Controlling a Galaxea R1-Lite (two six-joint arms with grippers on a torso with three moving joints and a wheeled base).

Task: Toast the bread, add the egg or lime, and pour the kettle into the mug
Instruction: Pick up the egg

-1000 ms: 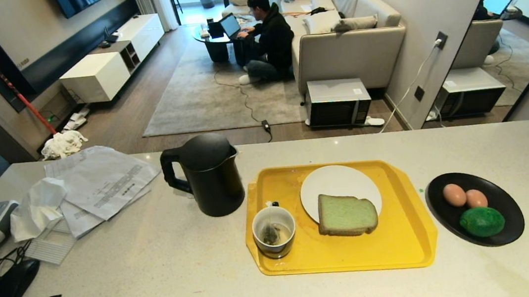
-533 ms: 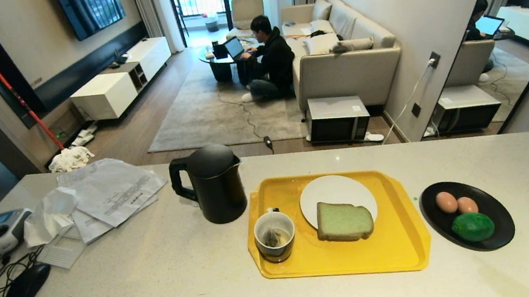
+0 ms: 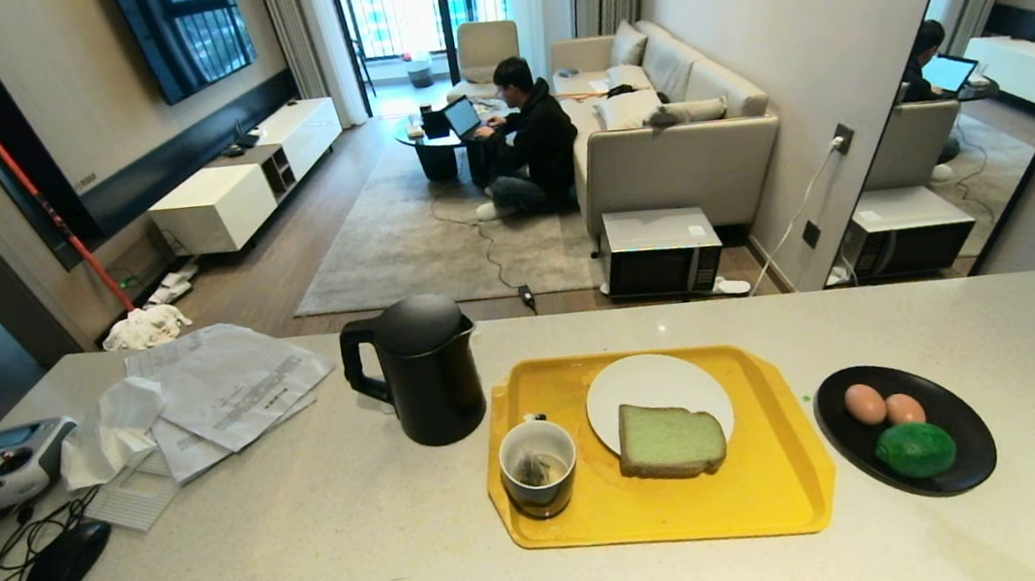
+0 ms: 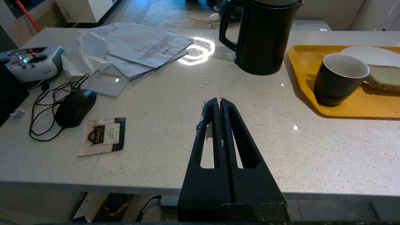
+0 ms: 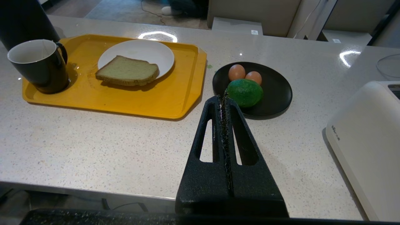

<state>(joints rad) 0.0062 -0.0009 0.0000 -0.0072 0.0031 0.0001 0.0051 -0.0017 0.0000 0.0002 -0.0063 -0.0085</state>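
- The bread point(image 3: 670, 439) is found lying flat, on the white plate point(image 3: 655, 386) and a little over its near edge, with its long side running across the tray.
- The right gripper point(image 5: 224, 93) is seen with fingers pressed together, empty, held over the near edge of the counter point(image 3: 363, 561), short of the tray's right corner.
- From that gripper the bread is placed ahead and toward the robot's left; the right arm is judged the nearer one.
- The left gripper point(image 4: 217, 101) is likewise closed and empty, left of the tray, facing the kettle point(image 3: 424, 369).
- The mug point(image 3: 539, 466) stands on the tray's left end; the eggs point(image 3: 866, 403) and lime point(image 3: 915, 449) lie in a black dish point(image 3: 971, 463) right of the tray.
- A white toaster point(image 5: 368, 137) stands further right of the tray, beyond that dish.
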